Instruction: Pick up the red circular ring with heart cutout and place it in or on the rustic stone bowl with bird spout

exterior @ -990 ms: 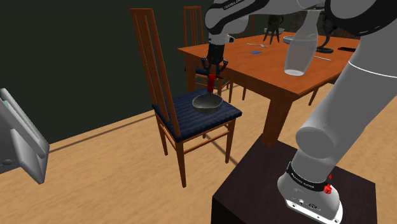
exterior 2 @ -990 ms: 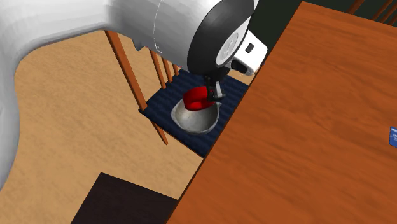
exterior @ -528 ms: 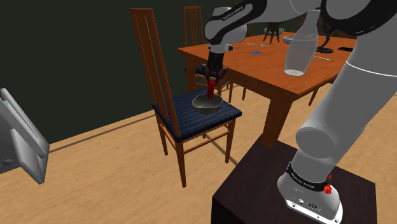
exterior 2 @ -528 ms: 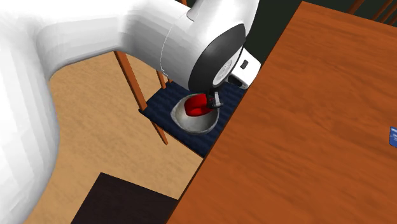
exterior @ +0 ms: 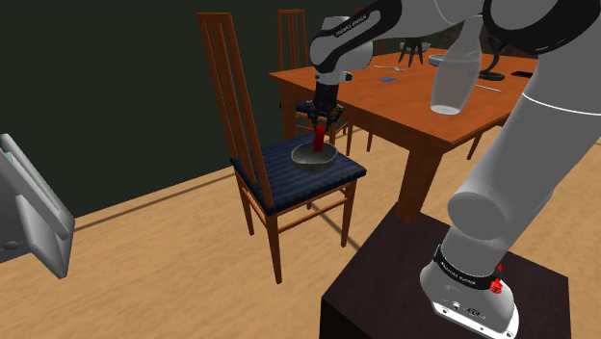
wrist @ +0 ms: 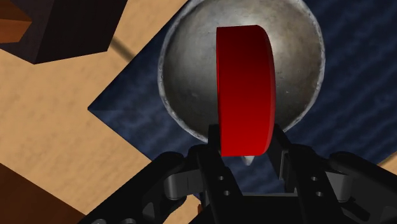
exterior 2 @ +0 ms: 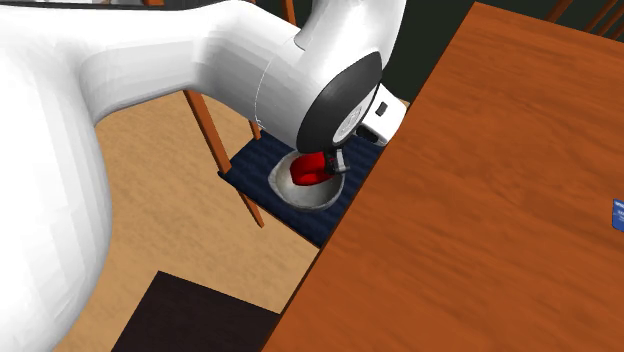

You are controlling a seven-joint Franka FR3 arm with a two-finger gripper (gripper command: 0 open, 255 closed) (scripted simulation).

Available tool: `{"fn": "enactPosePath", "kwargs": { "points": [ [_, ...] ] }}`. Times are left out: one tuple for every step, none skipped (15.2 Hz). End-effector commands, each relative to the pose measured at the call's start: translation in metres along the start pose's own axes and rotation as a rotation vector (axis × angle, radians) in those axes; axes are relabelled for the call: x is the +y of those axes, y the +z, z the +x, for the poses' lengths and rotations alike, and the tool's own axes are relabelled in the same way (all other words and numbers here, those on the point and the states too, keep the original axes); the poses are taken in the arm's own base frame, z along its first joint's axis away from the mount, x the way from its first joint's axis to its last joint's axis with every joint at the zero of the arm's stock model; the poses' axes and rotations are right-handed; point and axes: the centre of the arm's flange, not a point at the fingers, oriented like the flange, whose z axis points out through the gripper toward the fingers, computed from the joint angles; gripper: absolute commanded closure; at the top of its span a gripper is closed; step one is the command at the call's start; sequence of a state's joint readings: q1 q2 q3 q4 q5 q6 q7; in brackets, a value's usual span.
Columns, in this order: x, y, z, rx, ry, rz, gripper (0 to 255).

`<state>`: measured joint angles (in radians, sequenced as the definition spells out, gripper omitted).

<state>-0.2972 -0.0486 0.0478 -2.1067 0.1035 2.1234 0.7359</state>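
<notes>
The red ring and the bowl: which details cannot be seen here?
Heart cutout: wrist view shows the red ring edge-on.
Bird spout: ring and gripper cover part of the bowl.
Whether ring touches bowl: too small in the shoulder view.

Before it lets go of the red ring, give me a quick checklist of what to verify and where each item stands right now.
1. Grip: the red ring is clasped between the fingers: ok.
2. Aim: the ring hangs over the grey bowl, inside its rim: ok.
3. Height: whether the ring touches the bowl's bottom: cannot tell.
4. Support: the bowl sits level on the chair's blue seat: ok.
5. Ring lying flat for release: not ok, it stands on edge and may tip or roll.
</notes>
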Motion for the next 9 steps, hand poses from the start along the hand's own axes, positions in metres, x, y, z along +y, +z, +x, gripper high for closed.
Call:
{"fn": "enactPosePath", "kwargs": {
  "points": [
    [0.0,0.0,0.0,0.0,0.0,0.0,255],
    [0.0,0.0,0.0,0.0,0.0,0.0,0],
    [0.0,0.0,0.0,0.0,0.0,0.0,0],
    [0.0,0.0,0.0,0.0,0.0,0.0,0],
    [0.0,0.0,0.0,0.0,0.0,0.0,0],
    [0.0,0.0,0.0,0.0,0.0,0.0,0],
    [0.0,0.0,0.0,0.0,0.0,0.0,0],
    [0.0,-0.013,0.0,0.0,0.0,0.0,0],
    [0.0,-0.026,0.0,0.0,0.0,0.0,0]
  ]
}}
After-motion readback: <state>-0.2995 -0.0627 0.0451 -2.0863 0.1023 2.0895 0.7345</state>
